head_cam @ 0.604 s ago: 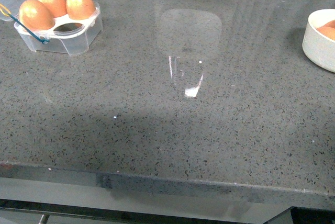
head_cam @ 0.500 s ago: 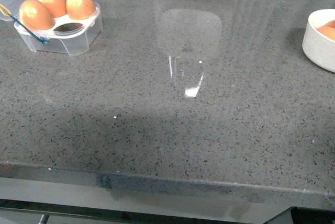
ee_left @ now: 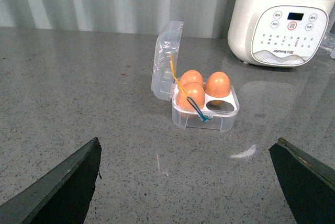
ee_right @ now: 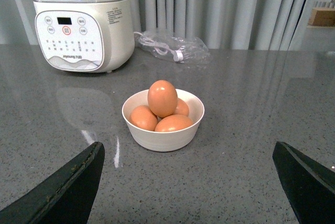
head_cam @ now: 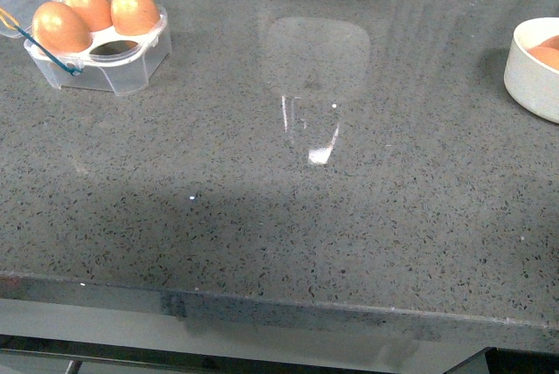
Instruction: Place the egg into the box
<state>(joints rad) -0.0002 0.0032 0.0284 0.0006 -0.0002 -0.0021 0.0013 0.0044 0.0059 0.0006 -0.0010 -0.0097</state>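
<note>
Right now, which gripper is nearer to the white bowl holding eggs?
Right. The right gripper faces the bowl, short of it; the left gripper faces the box, which sits at the opposite, left side of the counter.

Tabletop (head_cam: 349,217): dark grey speckled stone, glossy, showing pale reflections.
Appliance (ee_right: 82,35): white body with a clear jug on top and a front control panel with a small display. Stands at the far edge.
Bowl (ee_right: 163,139): round, white, at the right side, apart from the appliance.
Bag (ee_right: 175,50): clear plastic, crumpled, near the appliance.
Curtain (ee_right: 235,9): grey, pleated, behind the tabletop.
</note>
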